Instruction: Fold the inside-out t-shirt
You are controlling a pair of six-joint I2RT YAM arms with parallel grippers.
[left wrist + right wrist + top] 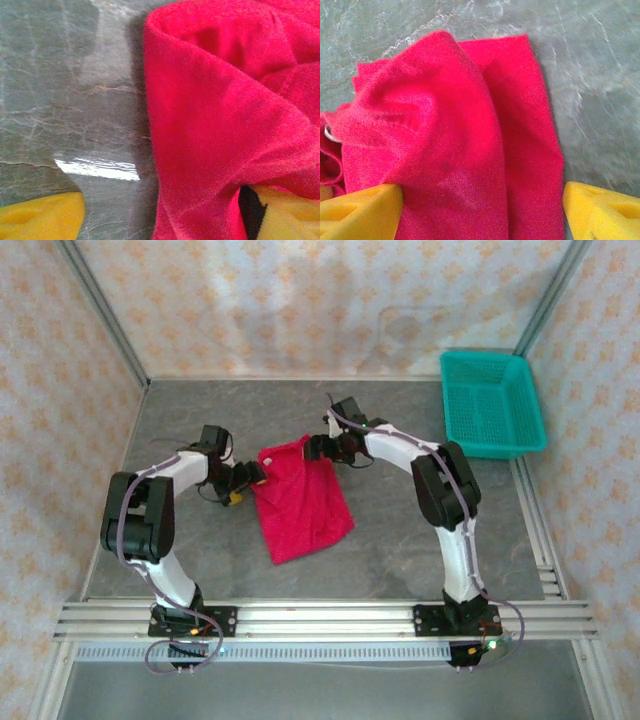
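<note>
L gripper [250, 479], R gripper [318, 448] spread wide, t-shirt [300, 502] far edge.

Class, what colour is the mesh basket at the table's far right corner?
The basket is teal, clearest in the top external view.

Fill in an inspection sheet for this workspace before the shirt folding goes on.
Surface: grey marbled tabletop, glossy.
Job's things: crimson-red short-sleeved cloth t-shirt, crumpled mid-table between the arms.
Clutter: teal plastic mesh basket, far right corner, apart from the shirt.
Grippers: left pincer open, cloth draped over one finger; right pincer open, straddling the shirt's edge.
Cables: purple cables along both arms, looping at the bases.
Surroundings: floral-patterned walls; aluminium rail at the near edge.
</note>
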